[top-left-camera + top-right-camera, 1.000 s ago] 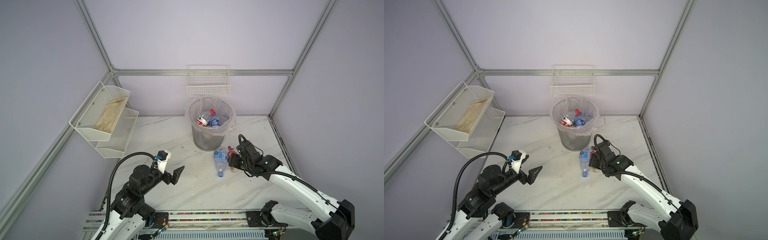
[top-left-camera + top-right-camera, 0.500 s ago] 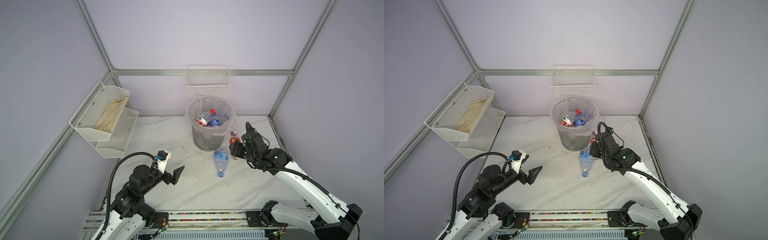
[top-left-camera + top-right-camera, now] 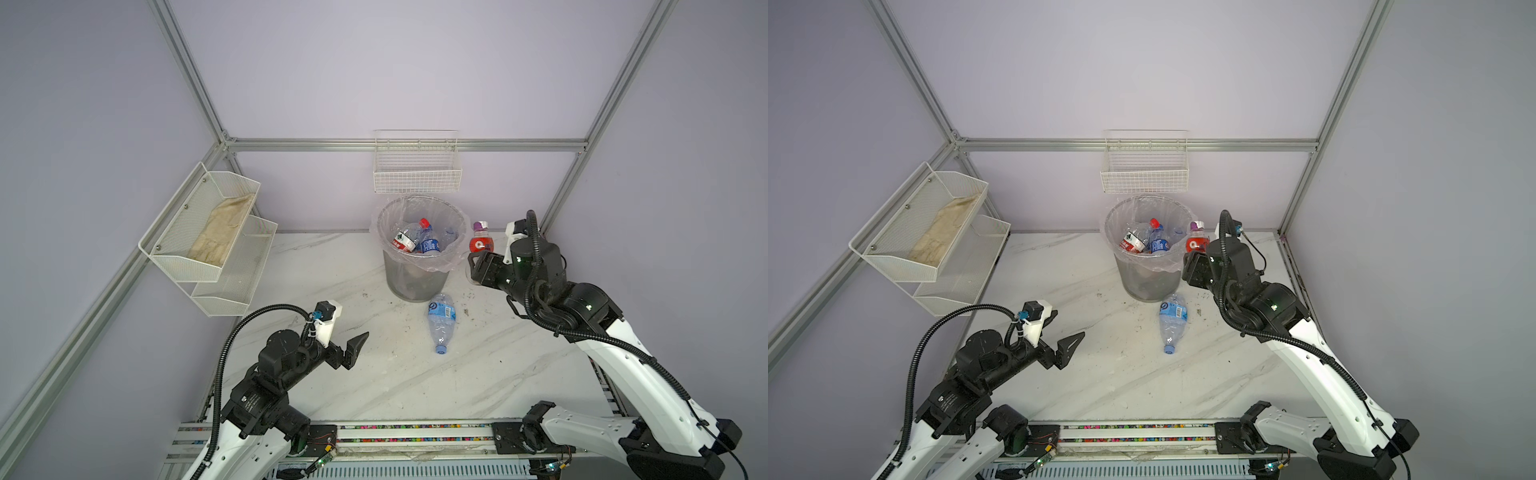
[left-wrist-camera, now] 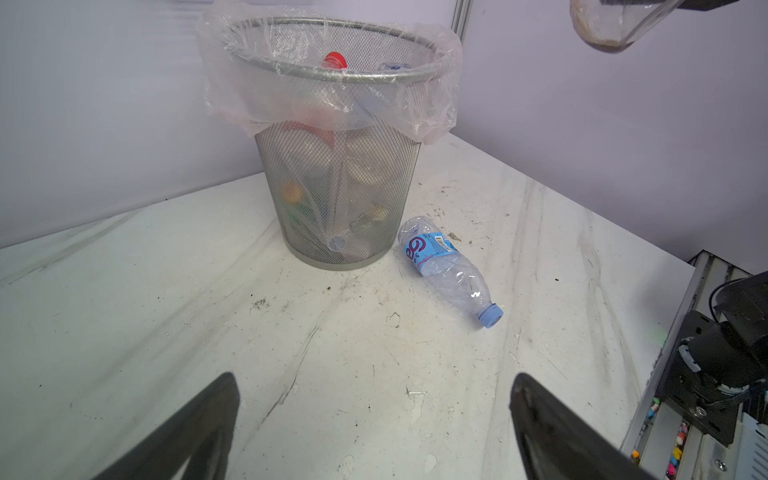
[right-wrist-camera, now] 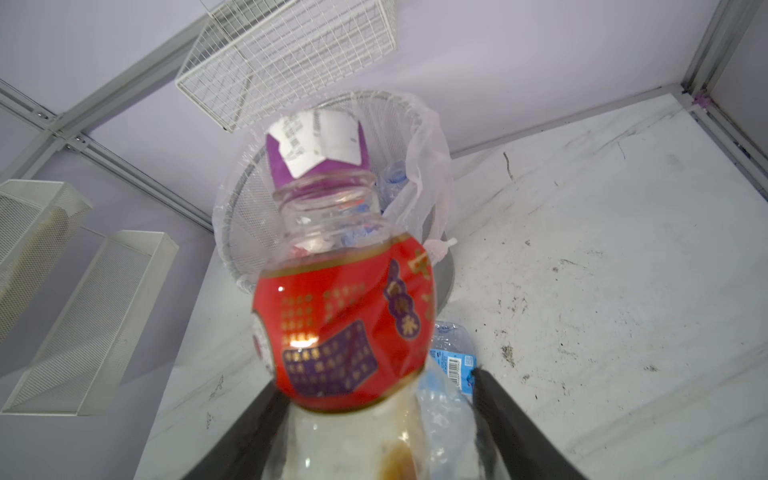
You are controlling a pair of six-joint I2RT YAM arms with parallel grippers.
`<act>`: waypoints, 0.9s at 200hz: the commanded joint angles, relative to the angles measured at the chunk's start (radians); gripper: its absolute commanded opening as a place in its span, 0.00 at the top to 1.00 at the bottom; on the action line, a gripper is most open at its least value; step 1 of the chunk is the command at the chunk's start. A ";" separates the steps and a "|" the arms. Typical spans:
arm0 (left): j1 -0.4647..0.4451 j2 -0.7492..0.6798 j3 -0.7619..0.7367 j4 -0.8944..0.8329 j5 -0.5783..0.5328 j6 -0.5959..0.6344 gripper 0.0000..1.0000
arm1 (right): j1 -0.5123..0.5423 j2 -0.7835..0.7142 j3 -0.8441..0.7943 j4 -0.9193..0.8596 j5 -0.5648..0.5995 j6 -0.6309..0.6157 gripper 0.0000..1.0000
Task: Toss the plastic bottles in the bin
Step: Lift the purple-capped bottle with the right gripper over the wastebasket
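Beside the bin [image 3: 417, 272], we see our right gripper [image 5: 378, 432] holding a red-label bottle [image 3: 478, 244] up near the rim. One clear bottle [image 3: 441, 322] lies at the bin's foot. Our left gripper [image 4: 374, 430] is spread wide.

right gripper [image 3: 1196, 257]: grips upright red-labelled clear bottle with purple cap [image 3: 1197, 242], just beside rim of round grey mesh bin [image 3: 1148, 274] | clear blue-labelled bottle [image 3: 1172, 322]: lying near bin's foot | left gripper [image 3: 1064, 332]: jaws apart
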 commanded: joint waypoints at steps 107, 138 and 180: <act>-0.003 0.004 -0.020 0.009 -0.008 -0.022 0.00 | 0.004 0.089 0.318 0.045 -0.012 -0.121 0.80; -0.003 0.007 -0.020 0.010 -0.008 -0.023 0.00 | 0.004 0.097 0.375 0.057 -0.010 -0.139 0.80; -0.003 0.005 -0.021 0.010 -0.011 -0.023 0.00 | 0.004 0.080 0.391 0.083 0.001 -0.148 0.81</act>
